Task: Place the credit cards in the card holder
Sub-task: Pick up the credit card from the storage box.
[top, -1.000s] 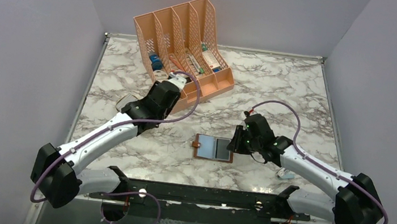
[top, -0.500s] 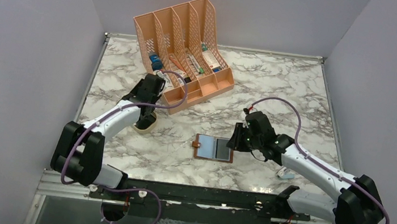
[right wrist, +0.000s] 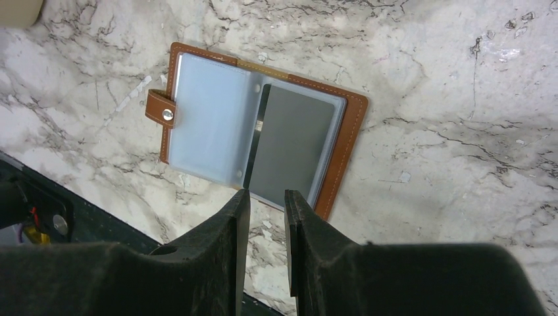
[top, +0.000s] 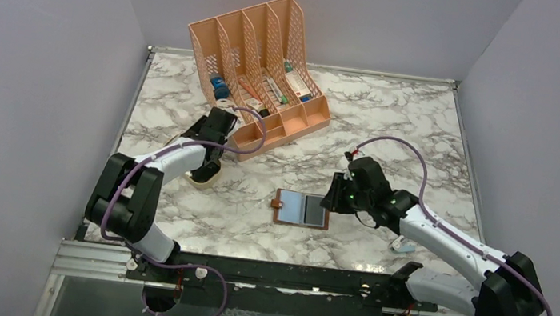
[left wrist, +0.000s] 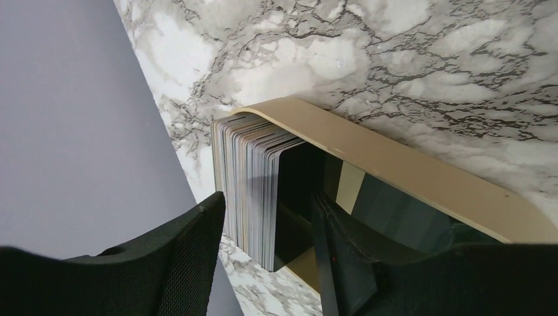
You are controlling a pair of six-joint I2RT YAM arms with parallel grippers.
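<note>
The brown card holder (top: 300, 208) lies open on the marble, snap tab at its left. In the right wrist view (right wrist: 342, 151) a grey credit card (right wrist: 293, 141) sits in its right clear pocket and the left sleeve looks empty. My right gripper (top: 332, 200) hovers over the holder's right edge, jaws a narrow gap apart with nothing between them (right wrist: 266, 204). My left gripper (top: 207, 167) is open over a tan card box (left wrist: 421, 178) at the left. Its fingers straddle a stack of upright credit cards (left wrist: 253, 178) without gripping them.
The peach slotted desk organizer (top: 261, 59), with small items in it, stands at the back, just beyond the left gripper. A small pale blue object (top: 403, 244) lies under the right forearm. Grey walls close in the table's left, right and back edges.
My left arm has pulled back from beside the organizer and dropped its gripper onto the tan card box at the left. The right gripper has stayed over the holder's right edge.
</note>
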